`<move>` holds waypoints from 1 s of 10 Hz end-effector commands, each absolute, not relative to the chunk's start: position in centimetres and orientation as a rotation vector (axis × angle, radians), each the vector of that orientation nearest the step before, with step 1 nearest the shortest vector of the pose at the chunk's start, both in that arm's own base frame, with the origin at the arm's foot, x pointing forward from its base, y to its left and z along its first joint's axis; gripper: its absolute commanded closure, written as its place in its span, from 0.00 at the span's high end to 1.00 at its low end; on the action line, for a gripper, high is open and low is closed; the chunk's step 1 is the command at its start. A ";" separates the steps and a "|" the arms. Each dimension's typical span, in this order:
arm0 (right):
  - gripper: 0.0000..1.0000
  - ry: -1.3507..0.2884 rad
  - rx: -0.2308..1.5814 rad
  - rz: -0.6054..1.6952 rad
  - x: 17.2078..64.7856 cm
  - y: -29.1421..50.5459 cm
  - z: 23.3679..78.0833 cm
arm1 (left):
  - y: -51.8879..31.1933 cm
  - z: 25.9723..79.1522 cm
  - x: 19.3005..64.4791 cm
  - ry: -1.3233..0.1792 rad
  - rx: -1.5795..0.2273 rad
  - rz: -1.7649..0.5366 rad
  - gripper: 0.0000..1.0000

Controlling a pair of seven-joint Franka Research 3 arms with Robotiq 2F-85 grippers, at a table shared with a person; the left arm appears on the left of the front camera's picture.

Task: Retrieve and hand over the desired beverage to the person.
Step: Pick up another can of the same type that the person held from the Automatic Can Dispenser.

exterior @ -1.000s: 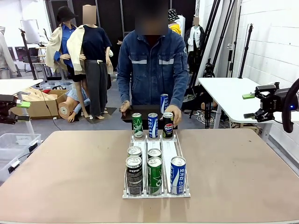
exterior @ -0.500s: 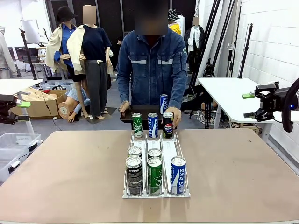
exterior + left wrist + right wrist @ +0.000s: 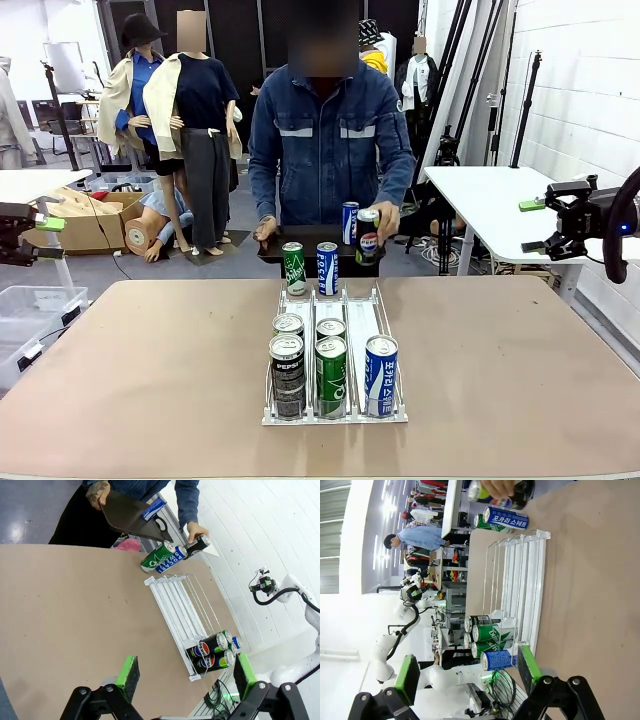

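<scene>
Across the table stands the person (image 3: pixel 328 140) in a denim jacket. One hand holds a black tray (image 3: pixel 300 243) carrying a blue can (image 3: pixel 350 221). The other hand holds a Pepsi can (image 3: pixel 368 236) (image 3: pixel 198 543) in the air beside the tray. A clear three-lane rack (image 3: pixel 363 315) (image 3: pixel 175 605) sits mid-table. A green can (image 3: pixel 293 268) and a blue Pocari can (image 3: pixel 327 268) stand at its far end, and several cans (image 3: pixel 331 372) (image 3: pixel 490 640) crowd its near end. My left gripper (image 3: pixel 35 232) (image 3: pixel 186 662) hangs open off the table's left side. My right gripper (image 3: pixel 535 226) (image 3: pixel 468 672) is open off to the right.
The brown tabletop (image 3: pixel 150 360) lies bare on both sides of the rack. A white table (image 3: pixel 480 205) stands behind the right arm. Cardboard boxes (image 3: pixel 85 220) and a clear bin (image 3: pixel 25 305) sit on the floor at the left.
The person's hand has lifted the Pepsi can off the far end of the rack's right lane up beside the tray. Neither arm has moved.
</scene>
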State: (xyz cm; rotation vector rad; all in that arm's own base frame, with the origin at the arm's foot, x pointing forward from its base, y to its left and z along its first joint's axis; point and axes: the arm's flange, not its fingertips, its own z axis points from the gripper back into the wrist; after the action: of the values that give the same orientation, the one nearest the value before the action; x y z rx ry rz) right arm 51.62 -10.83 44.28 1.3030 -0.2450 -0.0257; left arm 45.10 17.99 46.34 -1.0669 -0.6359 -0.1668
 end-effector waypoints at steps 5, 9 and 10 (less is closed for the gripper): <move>1.00 -0.242 1.302 -0.037 51.5 -10.8 44.1 | 18.1 46.5 45.0 -0.634 -1.062 -0.168 1.00; 1.00 -0.242 1.302 -0.037 51.5 -10.8 44.1 | 18.1 46.5 45.0 -0.634 -1.062 -0.168 1.00; 1.00 -0.242 1.302 -0.037 51.5 -10.8 44.1 | 18.1 46.5 45.0 -0.634 -1.062 -0.168 1.00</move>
State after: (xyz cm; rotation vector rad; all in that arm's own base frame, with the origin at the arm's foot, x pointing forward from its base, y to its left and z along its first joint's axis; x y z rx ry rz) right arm 51.62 -10.83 44.28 1.3030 -0.2449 -0.0258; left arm 45.10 17.99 46.34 -1.0669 -0.6359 -0.1668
